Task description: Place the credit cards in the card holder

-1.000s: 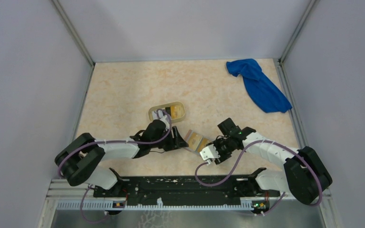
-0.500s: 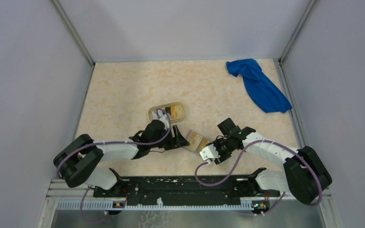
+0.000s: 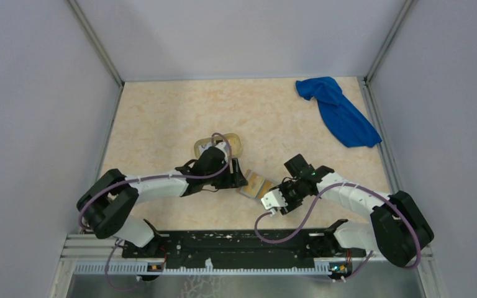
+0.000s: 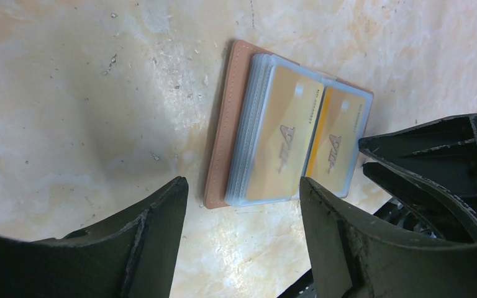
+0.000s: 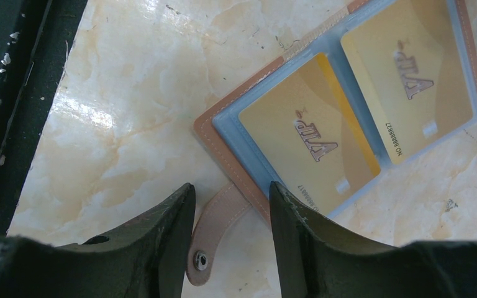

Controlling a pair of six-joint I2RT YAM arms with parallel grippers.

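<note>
Marbled tabletop (image 3: 161,112), grey walls (image 3: 242,37), blue cloth (image 3: 338,112) far corner, open card holder (image 3: 256,184)

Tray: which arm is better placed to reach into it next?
Left. The left claw, open and empty, is beside the tray; the right claw sits over the card holder's strap, farther from it.

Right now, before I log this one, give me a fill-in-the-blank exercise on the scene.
The card holder lies ___ on the table. The two credit cards in its slots are both ___. The cloth in the far right corner is ___. The left pincer holds ___.
Missing: open; yellow; blue; nothing.
</note>
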